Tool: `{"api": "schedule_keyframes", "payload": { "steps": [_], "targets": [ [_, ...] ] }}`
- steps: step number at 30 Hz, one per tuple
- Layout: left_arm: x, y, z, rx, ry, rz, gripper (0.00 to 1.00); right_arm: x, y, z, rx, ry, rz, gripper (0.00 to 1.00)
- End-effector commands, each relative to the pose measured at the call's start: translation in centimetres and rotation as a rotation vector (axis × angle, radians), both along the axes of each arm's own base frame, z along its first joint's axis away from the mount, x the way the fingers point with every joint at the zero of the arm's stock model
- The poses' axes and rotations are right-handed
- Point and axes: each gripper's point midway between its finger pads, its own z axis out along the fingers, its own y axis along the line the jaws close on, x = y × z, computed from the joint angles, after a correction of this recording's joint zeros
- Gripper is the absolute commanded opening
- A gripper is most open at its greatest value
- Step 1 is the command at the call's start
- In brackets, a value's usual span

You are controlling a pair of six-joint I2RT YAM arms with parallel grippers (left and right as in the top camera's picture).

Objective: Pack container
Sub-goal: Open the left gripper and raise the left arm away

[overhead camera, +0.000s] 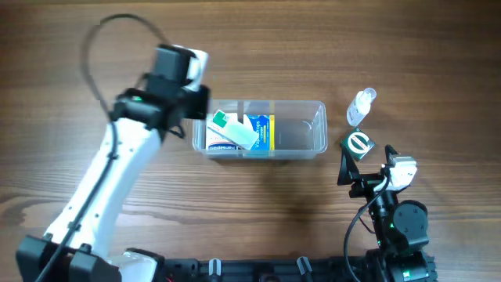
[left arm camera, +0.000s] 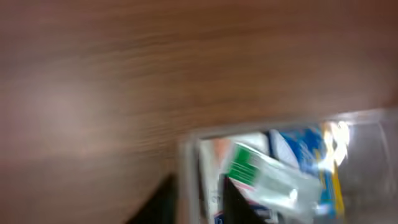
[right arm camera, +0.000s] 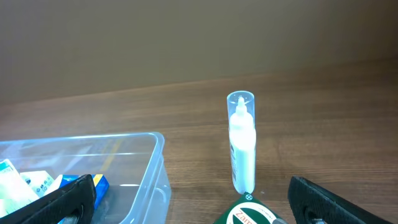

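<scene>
Left gripper, left of centre overhead, sits at the left end of the container. Blur hides whether its jaws are parted. Right gripper, lower right, is spread wide and holds nothing. A green box lies just ahead, with a bottle beyond it.

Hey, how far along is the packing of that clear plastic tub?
Partly done. Done: a green-and-white box and a blue-and-yellow box lie inside the clear rectangular plastic tub. In hand: the right end effector stands open at the dark green box, not gripping it. Remaining: that box and the upright small clear bottle, both on the wooden table right of the tub.
</scene>
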Motion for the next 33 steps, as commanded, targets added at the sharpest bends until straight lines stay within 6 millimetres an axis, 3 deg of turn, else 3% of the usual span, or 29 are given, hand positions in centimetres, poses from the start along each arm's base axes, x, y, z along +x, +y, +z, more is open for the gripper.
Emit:
{"api": "schedule_keyframes", "payload": {
  "steps": [1,2,3,4,9,21,24,30,33],
  "targets": [
    [1.0,6.9,0.4,-0.101,-0.003,0.389,0.40,0.0,0.1,0.0,-0.008,-0.004,0.010,1.00],
    [1.0,8.3,0.3,-0.101,0.000,0.426,0.56,0.0,0.1,0.0,-0.008,-0.005,0.010,1.00],
    [1.0,9.4,0.3,-0.101,-0.001,0.455,0.89,0.0,0.1,0.0,-0.008,-0.005,0.010,1.00],
    [1.0,10.2,0.3,-0.101,-0.002,0.476,1.00,0.0,0.1,0.0,-0.008,-0.005,0.010,1.00],
    [0.8,13.0,0.3,-0.101,-0.006,0.548,1.00,0.0,0.1,0.0,-0.008,-0.005,0.010,1.00],
    [0.8,13.0,0.4,-0.101,-0.006,0.550,1.00,0.0,0.3,0.0,-0.006,-0.004,0.018,1.00],
    [0.8,13.0,0.4,-0.102,-0.006,0.549,1.00,-0.2,1.8,0.1,0.011,-0.006,0.105,1.00],
    [0.8,13.0,0.4,-0.101,-0.006,0.550,1.00,-0.4,2.3,-0.5,0.035,0.028,0.132,1.00],
    [0.8,13.0,0.3,-0.101,-0.006,0.549,1.00,-0.7,3.4,0.3,0.120,0.034,0.190,1.00]
  ]
}}
